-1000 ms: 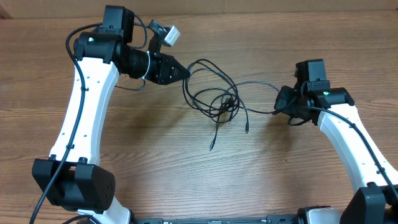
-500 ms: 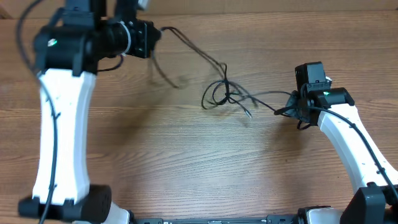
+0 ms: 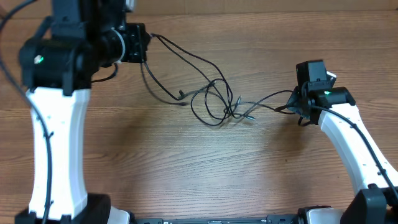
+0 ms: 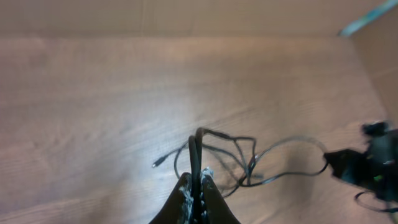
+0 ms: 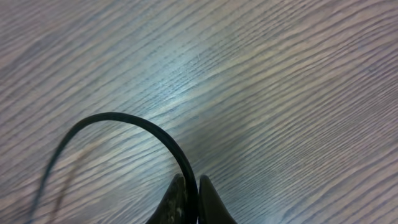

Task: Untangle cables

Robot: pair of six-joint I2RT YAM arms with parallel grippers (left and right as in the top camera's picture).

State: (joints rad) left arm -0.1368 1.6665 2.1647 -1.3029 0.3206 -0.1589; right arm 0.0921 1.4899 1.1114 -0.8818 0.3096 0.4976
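Note:
The thin black cables (image 3: 214, 99) stretch across the table's middle, knotted in loops near the centre. My left gripper (image 3: 148, 42) is raised at the far left and shut on cable strands, which run down from its jaws (image 4: 196, 183) to the tangle (image 4: 239, 165). A loose plug end (image 3: 181, 95) hangs below that strand. My right gripper (image 3: 291, 107) is low at the right and shut on one cable (image 5: 155, 134), which curves away from its fingertips (image 5: 193, 190) over the wood.
The wooden table (image 3: 205, 168) lies under both arms. The right arm (image 4: 367, 168) shows at the right edge of the left wrist view. A back wall edge (image 3: 261, 7) runs along the far side.
My left gripper has lifted and pulled left and back with its strands. The tangle stretched out from a loose pile into long lines with a tighter knot. My right gripper stayed nearly still.

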